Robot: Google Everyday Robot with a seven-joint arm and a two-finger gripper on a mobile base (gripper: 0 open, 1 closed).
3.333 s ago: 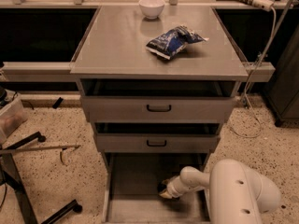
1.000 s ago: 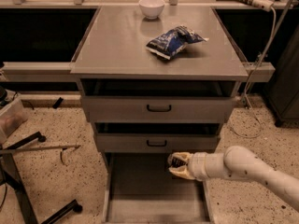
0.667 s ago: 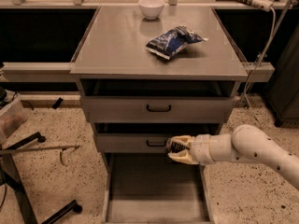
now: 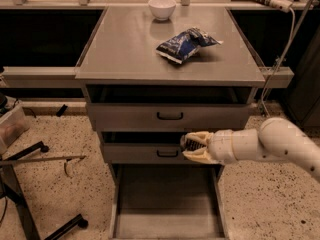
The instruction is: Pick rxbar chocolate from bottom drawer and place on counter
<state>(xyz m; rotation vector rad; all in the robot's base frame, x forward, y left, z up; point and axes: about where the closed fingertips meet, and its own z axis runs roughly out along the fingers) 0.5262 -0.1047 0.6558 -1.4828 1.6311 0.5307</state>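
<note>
Black rxbar chocolate (image 4: 193, 144), clamped in the gripper (image 4: 186, 146), hangs above the near bottom drawer (image 4: 167, 206); the counter (image 4: 125, 44) placement is not yet done.

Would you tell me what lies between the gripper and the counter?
In the camera view, the top drawer lies between the gripper, holding the rxbar at the middle drawer, and the counter.

Speckled terrazzo floor (image 4: 60, 194) lower left and right. Grey drawer cabinet (image 4: 125, 118) center. Pale ledge (image 4: 40, 76) mid left, dark recesses above and below it. Black metal stand legs (image 4: 30, 159) lower left, clear bin (image 4: 11, 126) at left edge. White cable (image 4: 285, 54) hangs upper right. Dim warm light. Gripper (image 4: 192, 146) center right, before the middle drawer, clamped on rxbar chocolate (image 4: 191, 144).
</note>
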